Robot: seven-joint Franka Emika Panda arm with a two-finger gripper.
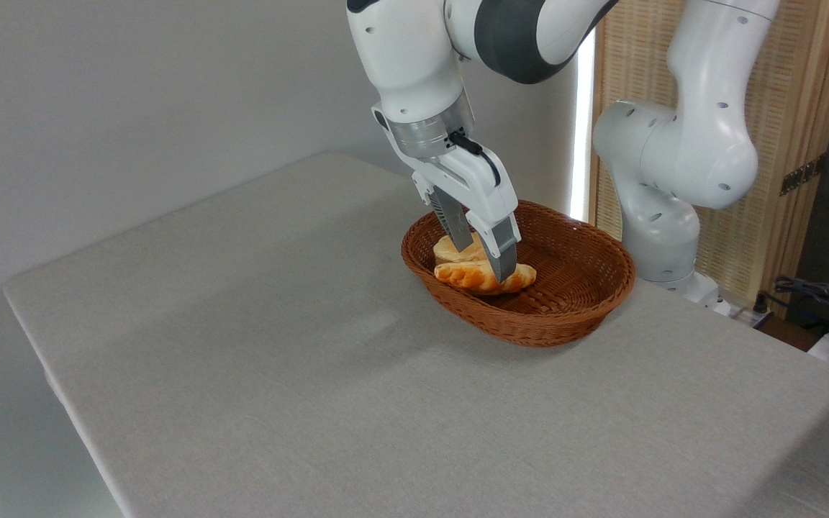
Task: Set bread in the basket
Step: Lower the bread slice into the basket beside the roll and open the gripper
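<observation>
gripper [485,260]: right of frame centre, reaching down into the basket, fingers straddling the bread; wide open, not gripping
bread [473,276]: inside basket, left half, lying across, just behind the near rim
bun [449,248]: pale, just behind the bread, partly hidden by the fingers
basket [565,316]: on grey table [256,360], centre-right of frame

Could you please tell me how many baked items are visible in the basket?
2: the bread at the basket's left end, a paler bun just behind it.
</observation>
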